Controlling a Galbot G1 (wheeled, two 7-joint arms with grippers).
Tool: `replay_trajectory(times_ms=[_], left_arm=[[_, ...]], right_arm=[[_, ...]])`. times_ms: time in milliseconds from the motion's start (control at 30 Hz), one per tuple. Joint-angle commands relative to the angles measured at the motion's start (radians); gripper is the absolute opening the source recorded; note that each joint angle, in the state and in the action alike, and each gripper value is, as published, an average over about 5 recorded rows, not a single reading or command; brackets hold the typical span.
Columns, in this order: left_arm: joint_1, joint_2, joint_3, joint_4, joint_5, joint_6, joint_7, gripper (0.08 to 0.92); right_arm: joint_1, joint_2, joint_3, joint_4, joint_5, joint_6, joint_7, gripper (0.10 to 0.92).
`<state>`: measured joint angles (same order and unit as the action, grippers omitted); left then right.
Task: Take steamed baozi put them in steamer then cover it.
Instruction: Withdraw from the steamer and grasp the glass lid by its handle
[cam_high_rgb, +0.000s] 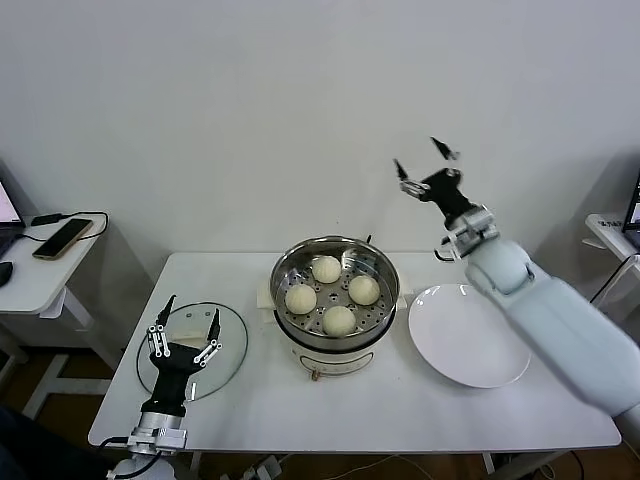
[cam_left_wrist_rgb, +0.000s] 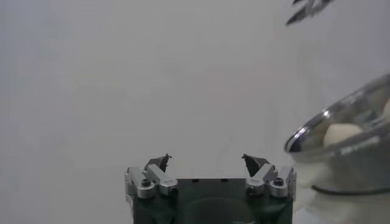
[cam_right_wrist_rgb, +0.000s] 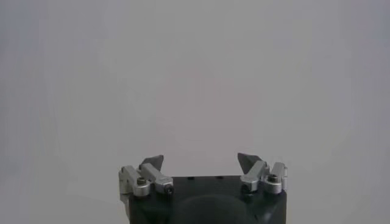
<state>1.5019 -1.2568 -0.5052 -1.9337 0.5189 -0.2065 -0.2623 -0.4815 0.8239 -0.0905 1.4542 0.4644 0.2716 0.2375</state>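
- White tabletop (cam_high_rgb: 330, 410) against a plain pale wall carries a steel steamer (cam_high_rgb: 335, 292) at the middle, a glass lid (cam_high_rgb: 192, 350) towards the robot's left and a white plate (cam_high_rgb: 470, 335) towards its right.
- Four baozi (cam_high_rgb: 326, 268) sit on the perforated tray inside the steamer, spaced apart; the plate is bare, so loading looks done and only covering seems left.
- Left gripper (cam_high_rgb: 185, 328) hovers over the lid with its jaws wide and nothing between them.
- Right gripper (cam_high_rgb: 424, 164) is raised high against the wall, behind the plate and well clear of the steamer, jaws wide and empty.
- Risk: the lid lies flat on the tabletop, and its knob shows at the centre; jaws closing on smooth glass could slip and drop it.
- Risk: a lid carried low could knock the steamer rim and jolt the pot on its base.
- Risk: set down off-centre, the lid could rest tilted on the rim or press on a bun.
- Risk: a cord behind the pot could snag an arm sweeping past.
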Motion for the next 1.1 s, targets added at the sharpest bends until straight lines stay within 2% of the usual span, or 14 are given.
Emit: replay_trajectory(times_ms=[33,367,767,1100], left_arm=[[-0.021,0.022,-0.066,0.155,0.544,0.095,-0.024,0.823],[-0.040,0.029,-0.097,0.277,0.823,0.136,-0.017,0.823],[-0.128,0.027,-0.060,0.401,0.858,0.148,-0.018,0.823],[-0.202,0.023,-0.041,0.480,0.858,0.150,-0.058,0.823]], right_arm=[[-0.532,0.140,0.539,0.063,-0.110,0.091,0.145,0.823],[-0.650,0.203,0.619,0.087,-0.127,0.101,0.106,0.823],[-0.705,0.244,0.660,0.086,-0.138,0.114,0.079,0.823],[-0.710,0.276,0.656,0.070,-0.167,0.121,0.069,0.823]])
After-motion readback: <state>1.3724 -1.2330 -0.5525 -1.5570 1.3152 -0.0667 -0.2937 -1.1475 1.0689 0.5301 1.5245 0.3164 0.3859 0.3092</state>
